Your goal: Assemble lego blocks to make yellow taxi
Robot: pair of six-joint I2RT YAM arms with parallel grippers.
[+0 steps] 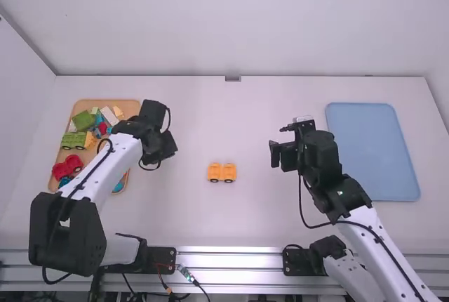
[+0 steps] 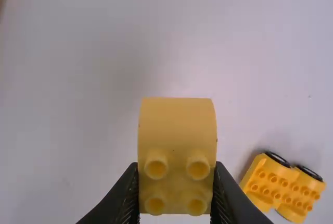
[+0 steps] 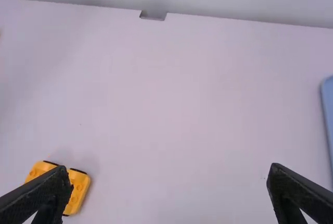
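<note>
Left gripper [image 1: 161,151] clamped on the curved yellow block [image 2: 177,125]; right gripper [image 1: 283,153] apart

You have the left gripper between the tan tray and the yellow wheeled base [image 1: 222,172], nearer the tray. In the left wrist view, its fingers grip the curved yellow block from both sides, with the rounded face toward the top of that view and four studs showing below it. The block is apart from the wheeled base, which sits on the white table [image 1: 245,119] with its own studs up.

Your right gripper is on the other side of that base, between it and the blue tray [image 1: 372,151]. Its two fingers stand wide apart with nothing between them.

Over on the left, the tan tray [image 1: 128,107] holds the mixed pieces: a green block [image 1: 83,120], a green wheeled piece [image 1: 74,140], a red piece [image 1: 66,167] and a white block [image 1: 109,115], among others. The blue tray lies flat on the table at the far right, beyond your right gripper
</note>
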